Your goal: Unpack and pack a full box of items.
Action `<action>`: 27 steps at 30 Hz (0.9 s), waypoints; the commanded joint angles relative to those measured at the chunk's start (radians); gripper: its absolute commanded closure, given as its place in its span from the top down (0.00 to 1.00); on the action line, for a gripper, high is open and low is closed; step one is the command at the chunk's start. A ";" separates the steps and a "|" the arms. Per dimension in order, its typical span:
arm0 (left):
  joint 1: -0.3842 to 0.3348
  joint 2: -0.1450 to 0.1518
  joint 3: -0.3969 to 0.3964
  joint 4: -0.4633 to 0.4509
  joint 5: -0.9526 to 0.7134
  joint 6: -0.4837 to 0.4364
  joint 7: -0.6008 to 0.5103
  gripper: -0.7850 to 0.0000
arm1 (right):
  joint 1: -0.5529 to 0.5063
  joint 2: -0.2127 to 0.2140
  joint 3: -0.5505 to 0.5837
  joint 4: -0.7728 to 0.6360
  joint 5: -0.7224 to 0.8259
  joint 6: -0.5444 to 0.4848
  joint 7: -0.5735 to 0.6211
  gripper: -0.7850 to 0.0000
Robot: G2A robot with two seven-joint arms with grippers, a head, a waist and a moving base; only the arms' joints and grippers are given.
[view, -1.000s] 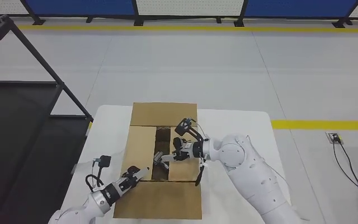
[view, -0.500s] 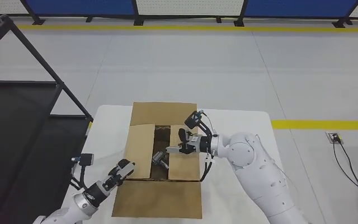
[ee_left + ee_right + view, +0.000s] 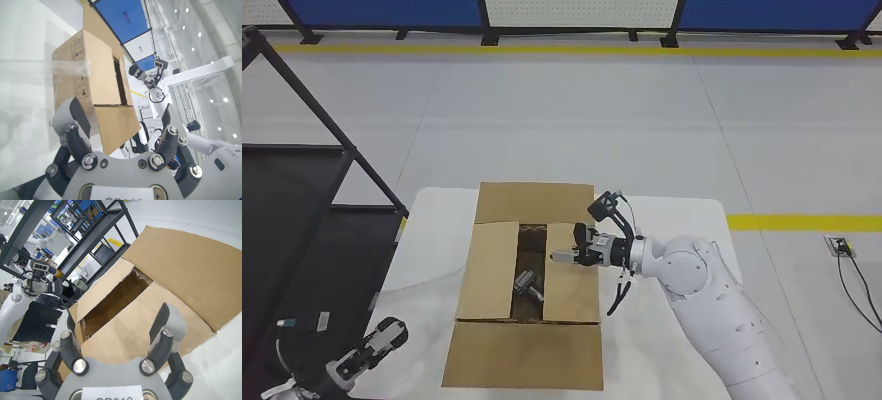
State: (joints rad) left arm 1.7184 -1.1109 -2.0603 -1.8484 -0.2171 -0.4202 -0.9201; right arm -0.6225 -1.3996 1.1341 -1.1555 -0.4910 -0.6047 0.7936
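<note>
Right gripper (image 3: pixel 560 257) over the box, jaws spread wide and holding nothing; in the right wrist view the right gripper (image 3: pixel 118 323) hovers above the right-hand inner flap (image 3: pixel 132 323), not closed on it.

Left gripper (image 3: pixel 392 331) low at the near left corner of the white desk (image 3: pixel 672 330), well apart from the box; left gripper (image 3: pixel 122 117) likewise wide and empty.

Large brown corrugated cardboard box (image 3: pixel 524 362) stands in the middle of the desk; both outer flaps folded out flat, one toward the robot, one away; the two inner flaps lie down over the opening, the left-hand inner flap (image 3: pixel 490 270) and the right one nearly level, a dark slot between them.

Through the slot, a small grey and dark object (image 3: pixel 529 283) inside the box; kind cannot be told; crinkled paper shreds (image 3: pixel 140 275) at the far corner of the opening; a strip of clear tape (image 3: pixel 71 67) sticks out loose from the box side.

Progress, as judged: outer flaps opened, so opening is half done; inner flaps yet to be lifted; no item lies out on the desk, so unpacking proper looks unstarted; the contents must come out, go back in, and the flaps be closed; most of the task remains.
</note>
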 commanded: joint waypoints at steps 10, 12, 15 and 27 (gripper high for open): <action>-0.018 0.001 0.082 -0.015 0.088 0.036 0.024 1.00 | 0.126 -0.018 0.001 0.244 -0.073 0.125 -0.329 1.00; -0.024 0.003 0.101 -0.009 0.113 0.046 0.007 1.00 | 0.161 -0.025 -0.007 0.310 -0.059 0.111 -0.348 1.00; -0.033 0.008 0.123 0.011 0.152 0.043 -0.023 1.00 | 0.229 -0.041 -0.029 0.437 -0.030 0.099 -0.357 1.00; -0.024 0.028 0.205 0.041 0.129 -0.027 -0.214 1.00 | 0.402 -0.126 -0.113 0.815 0.085 0.009 -0.321 1.00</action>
State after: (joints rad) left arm 1.6931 -1.0843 -1.8627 -1.8063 -0.0832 -0.4424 -1.1231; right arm -0.2288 -1.5216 1.0224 -0.3630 -0.4174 -0.5842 0.4634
